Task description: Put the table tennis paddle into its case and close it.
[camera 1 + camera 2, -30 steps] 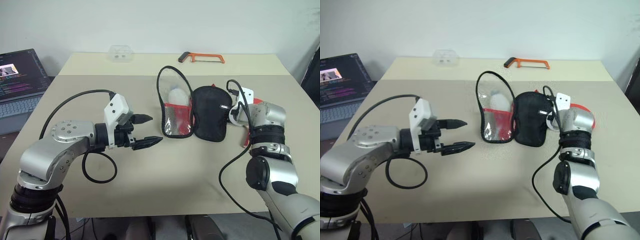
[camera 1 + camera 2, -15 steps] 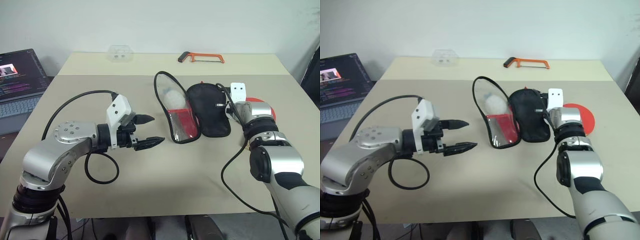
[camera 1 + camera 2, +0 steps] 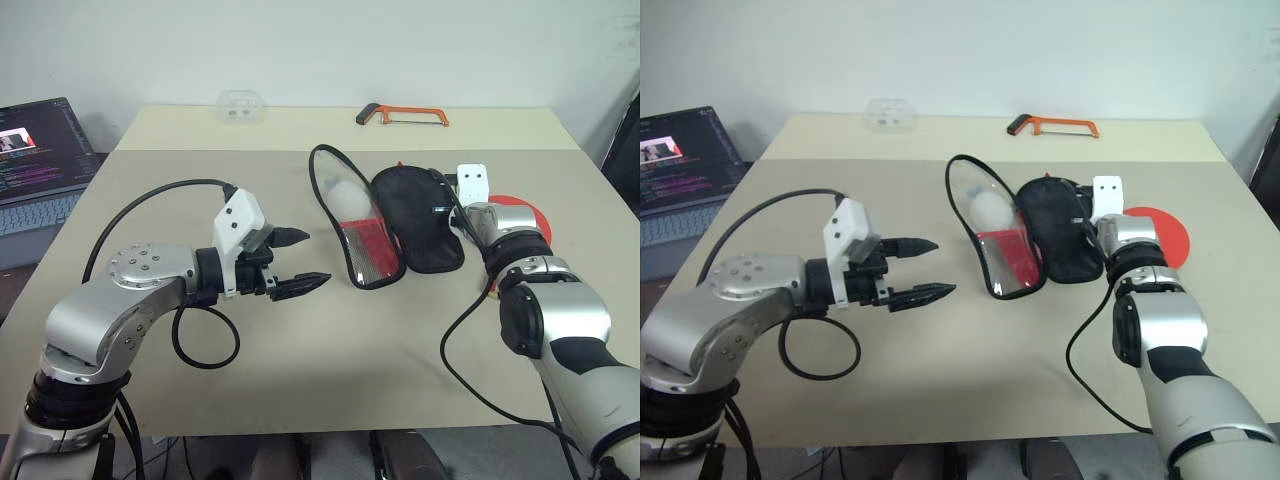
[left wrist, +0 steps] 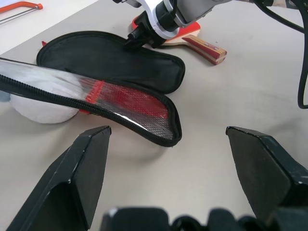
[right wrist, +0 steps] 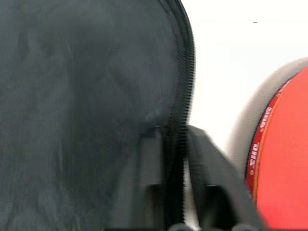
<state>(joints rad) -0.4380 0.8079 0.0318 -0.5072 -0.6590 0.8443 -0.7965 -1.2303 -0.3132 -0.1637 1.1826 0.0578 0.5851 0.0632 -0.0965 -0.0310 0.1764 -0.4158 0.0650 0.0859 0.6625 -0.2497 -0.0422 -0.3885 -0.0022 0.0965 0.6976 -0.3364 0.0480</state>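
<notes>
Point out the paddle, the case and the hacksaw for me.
paddle (image 3: 1160, 235), right eye view, red face.
case (image 3: 418, 225), left eye view, black fabric half.
hacksaw (image 3: 403, 116), left eye view, orange frame.

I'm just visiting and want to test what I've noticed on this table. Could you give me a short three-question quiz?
1. True or false: the paddle is already inside the case.
2. Which gripper is at the case's black half: left or right?
3. What orange tool lies at the table's far edge?

Key: 1. False; it lies on the table beside the case. 2. Right. 3. A hacksaw.
</notes>
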